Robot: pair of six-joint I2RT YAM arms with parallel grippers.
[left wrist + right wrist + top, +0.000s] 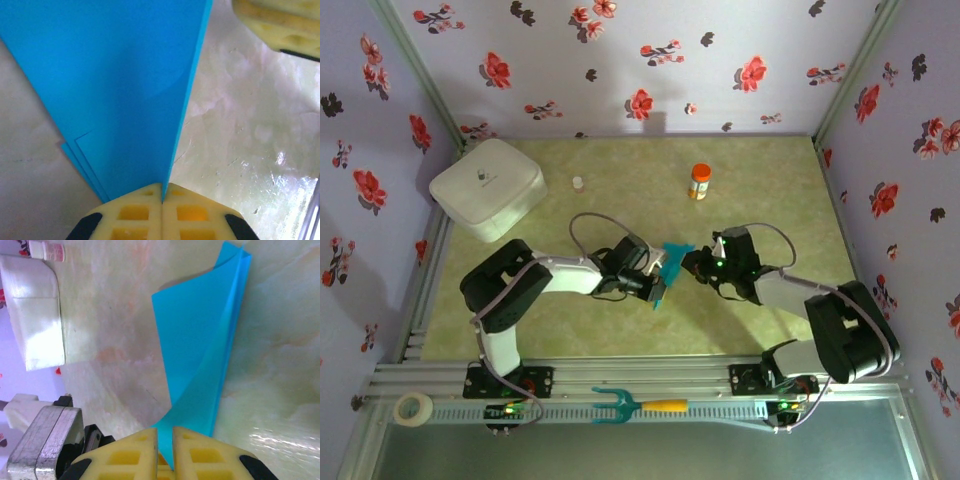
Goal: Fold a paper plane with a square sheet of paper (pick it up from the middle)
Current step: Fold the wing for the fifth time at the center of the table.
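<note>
One pinch: left claw (162, 194) clamps the folded paper (125, 75) at table (570, 330) centre, right claw still part open around it. Table pale green, marbled. Walls (720, 95) lilac, red-flowered. White box (488, 187) in far-left corner.

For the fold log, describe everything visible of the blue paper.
The sheet of paper is thin, plain teal-blue, already folded into overlapping layers with sharp creased edges. It spans between the left gripper and the right gripper, only the left one pinching it, and bows slightly near the right one.
</note>
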